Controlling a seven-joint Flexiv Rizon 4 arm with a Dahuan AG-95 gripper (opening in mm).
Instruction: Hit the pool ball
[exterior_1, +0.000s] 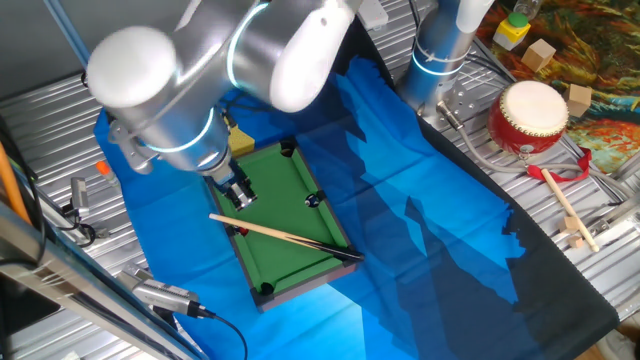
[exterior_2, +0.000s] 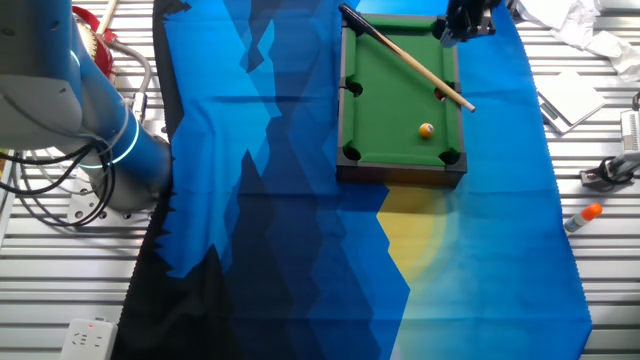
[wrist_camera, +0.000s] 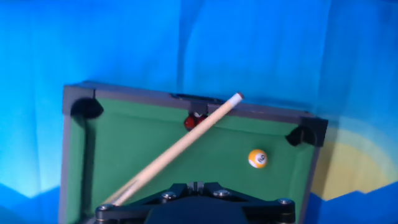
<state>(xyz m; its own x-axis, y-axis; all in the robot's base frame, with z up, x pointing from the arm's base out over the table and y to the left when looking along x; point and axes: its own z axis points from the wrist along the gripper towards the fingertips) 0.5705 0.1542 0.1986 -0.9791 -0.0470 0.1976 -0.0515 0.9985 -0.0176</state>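
A small green pool table (exterior_2: 390, 110) stands on a blue cloth. The pool ball (exterior_2: 426, 130), orange-yellow with a pale spot, lies near one end pocket; it also shows in the hand view (wrist_camera: 257, 158). The wooden cue stick (exterior_2: 410, 62) lies slantwise across the table, apart from the ball, and shows in the hand view (wrist_camera: 180, 148) too. A tiny red ball (wrist_camera: 189, 123) and a dark ball sit in opposite side pockets. My gripper (exterior_1: 240, 197) hovers over the table's other end, beside the cue's front part, fingers together and empty (wrist_camera: 194, 185). In one fixed view my arm hides the pool ball.
The blue cloth (exterior_2: 270, 150) covers the metal table. The robot base (exterior_2: 125, 160) stands to the left. A red drum (exterior_1: 528, 115), a drumstick (exterior_1: 565, 205) and wooden blocks lie at the right. An orange marker (exterior_2: 583, 215) lies beside the cloth.
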